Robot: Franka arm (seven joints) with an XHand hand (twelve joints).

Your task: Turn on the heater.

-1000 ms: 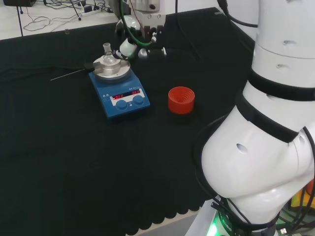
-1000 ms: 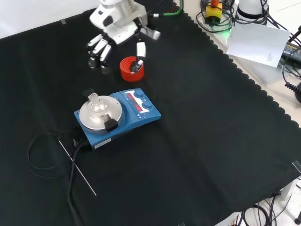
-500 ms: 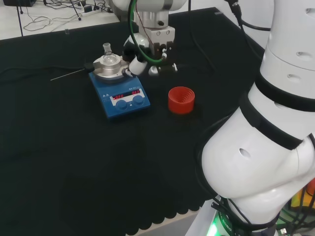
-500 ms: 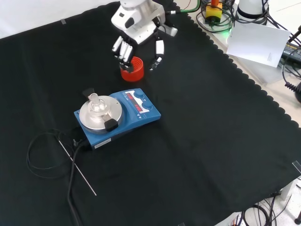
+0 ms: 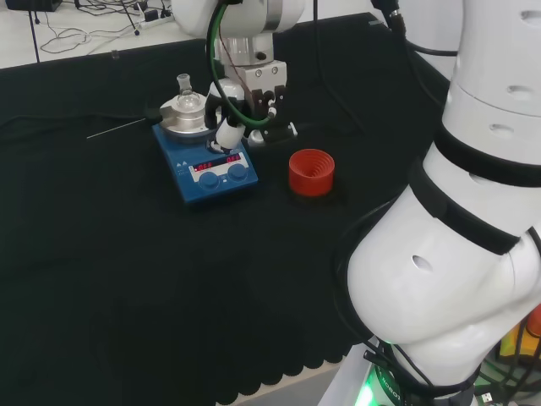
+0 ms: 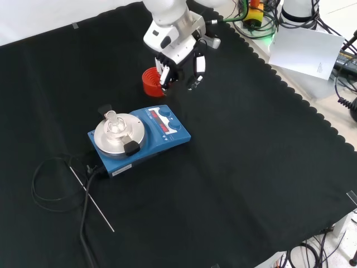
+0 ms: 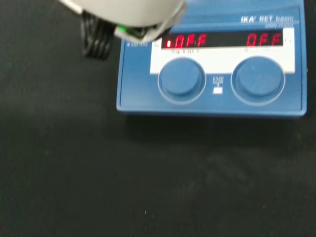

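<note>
The heater [image 5: 205, 156] is a blue box with a round metal plate, two blue knobs and a red lit display. A small glass flask [image 5: 186, 100] stands on the plate. In the front view the heater [image 6: 162, 131] lies left of the cloth's middle, with the flask [image 6: 113, 124] on it. My hand [image 5: 241, 114] hangs open just above the heater's right rear corner, fingers [image 5: 226, 135] pointing down and holding nothing. In the front view the hand [image 6: 177, 53] is beyond the knob side. The wrist view looks down on the heater [image 7: 212, 106] and both knobs [image 7: 181, 80].
A red ribbed ring stand [image 5: 311, 172] sits right of the heater; in the front view the ring [image 6: 149, 81] is partly behind my fingers. A black cable [image 6: 50, 184] and a thin metal rod [image 6: 92, 201] trail from the heater's far end. White arm links [image 5: 473, 211] rise at the right.
My hand has swung from beyond the flask toward the heater's knob end and come lower. The heater, flask and red ring have stayed put.
</note>
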